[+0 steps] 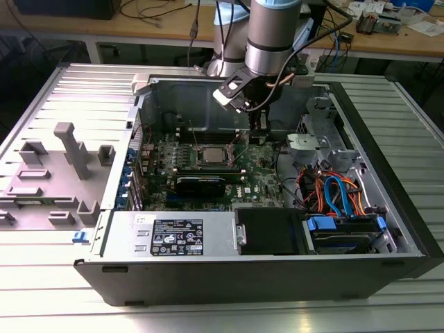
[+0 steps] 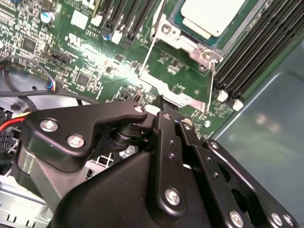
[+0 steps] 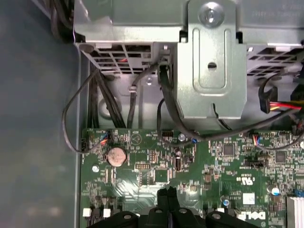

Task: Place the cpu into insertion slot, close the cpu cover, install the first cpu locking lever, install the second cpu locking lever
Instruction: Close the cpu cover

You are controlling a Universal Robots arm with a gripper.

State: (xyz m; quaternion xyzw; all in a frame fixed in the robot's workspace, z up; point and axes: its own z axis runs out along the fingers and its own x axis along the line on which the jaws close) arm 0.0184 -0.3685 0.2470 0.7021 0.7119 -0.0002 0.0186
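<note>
Seen: cpu (image 2: pixel 213 16) seated, cover (image 2: pixel 183 45) looks open; gripper (image 3: pixel 167 195) pinched shut, empty, tip by lever (image 2: pixel 211 88). Best, imo: push cover shut slow w/ tip, keep off cpu.

the cpu (image 2: pixel 213 16), a small flat square with a silvery-tan top, lies level in its socket on the green board. the cpu cover (image 2: pixel 183 99), a thin silvery frame, stands swung up from the socket's edge, with the board showing through its open middle.
</note>
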